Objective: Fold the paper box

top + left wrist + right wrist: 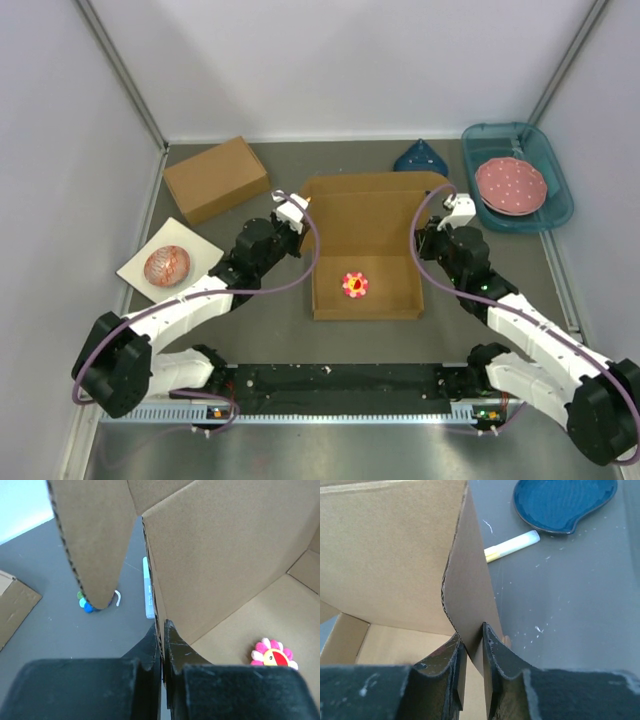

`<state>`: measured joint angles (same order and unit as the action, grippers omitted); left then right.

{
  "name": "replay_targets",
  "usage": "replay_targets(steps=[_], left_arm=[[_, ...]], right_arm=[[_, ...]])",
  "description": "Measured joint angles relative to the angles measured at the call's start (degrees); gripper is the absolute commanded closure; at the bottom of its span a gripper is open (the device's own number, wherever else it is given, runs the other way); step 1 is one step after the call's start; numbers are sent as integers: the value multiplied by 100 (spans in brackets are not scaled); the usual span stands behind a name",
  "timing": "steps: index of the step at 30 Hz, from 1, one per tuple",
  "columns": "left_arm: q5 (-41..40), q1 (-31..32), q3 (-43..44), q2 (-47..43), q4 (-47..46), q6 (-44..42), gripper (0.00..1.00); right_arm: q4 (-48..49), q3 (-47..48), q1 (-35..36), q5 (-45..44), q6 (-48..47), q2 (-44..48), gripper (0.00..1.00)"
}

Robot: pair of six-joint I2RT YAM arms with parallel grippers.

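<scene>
- Grey worktop (280,340) inside white walls carried the paper box (365,235) at its middle, open side up, between the two arms.
- Left fingers (175,650) were pinched shut on the left edge of the box's raised lid panel.
- Right fingers (496,652) sat either side of the lid panel's right edge and seemed clamped on it, though the contact was hard to confirm.
- Both grips held the one raised lid panel, which ran across between them, so neither arm was nearer.
- This panel rose at the far edge, between both grips.
- Any inward fold would, I judged, swing toward the small flower toy (355,285) on the box floor.
</scene>
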<state>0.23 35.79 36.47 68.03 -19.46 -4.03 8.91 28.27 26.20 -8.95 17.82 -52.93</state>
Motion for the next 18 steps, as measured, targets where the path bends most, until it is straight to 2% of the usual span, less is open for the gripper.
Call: replay_targets(steps=[9, 18], left_arm=[[-754, 168, -273, 2, -341, 503, 100], [-1421, 219, -273, 127, -492, 1040, 100]], right_arm=[[-391, 0, 262, -452, 155, 267, 92], [-424, 225, 769, -1071, 197, -90, 97]])
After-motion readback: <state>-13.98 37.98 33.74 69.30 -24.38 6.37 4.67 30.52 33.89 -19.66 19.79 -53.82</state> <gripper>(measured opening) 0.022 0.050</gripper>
